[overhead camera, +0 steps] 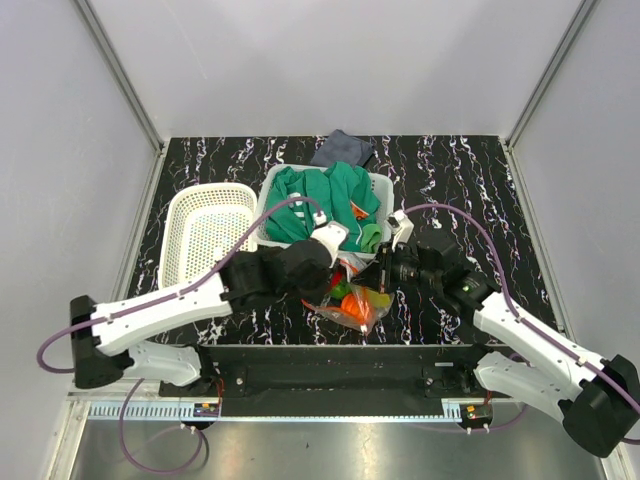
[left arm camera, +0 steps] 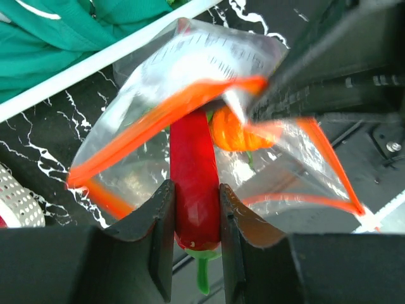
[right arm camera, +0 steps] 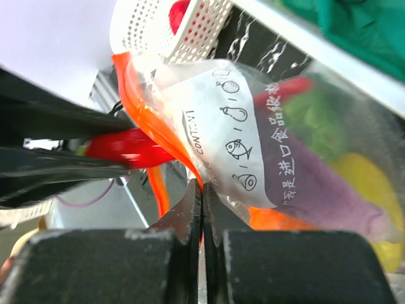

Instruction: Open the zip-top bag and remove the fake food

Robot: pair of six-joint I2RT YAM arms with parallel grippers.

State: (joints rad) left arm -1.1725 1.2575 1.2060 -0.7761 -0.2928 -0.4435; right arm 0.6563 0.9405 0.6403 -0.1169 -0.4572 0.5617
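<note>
The clear zip-top bag [overhead camera: 352, 298] with an orange-red zip strip hangs between both grippers near the table's front edge, its mouth open. My left gripper [left arm camera: 195, 204] is shut on the long red chili [left arm camera: 193, 171], which sticks out of the bag mouth [left arm camera: 166, 114]. An orange round piece [left arm camera: 233, 130] sits just inside. My right gripper [right arm camera: 202, 191] is shut on the bag's zip edge [right arm camera: 149, 117]. Through the bag [right arm camera: 253, 139] I see purple [right arm camera: 323, 183], green [right arm camera: 316, 114] and yellow [right arm camera: 364, 174] pieces. The chili also shows in the right wrist view [right arm camera: 126, 149].
A white perforated basket [overhead camera: 207, 233] stands at the left. A white bin [overhead camera: 383, 188] holding a green cloth garment [overhead camera: 325, 200] stands behind the bag. A dark cloth [overhead camera: 342, 148] lies at the back. The table's front edge is just below the bag.
</note>
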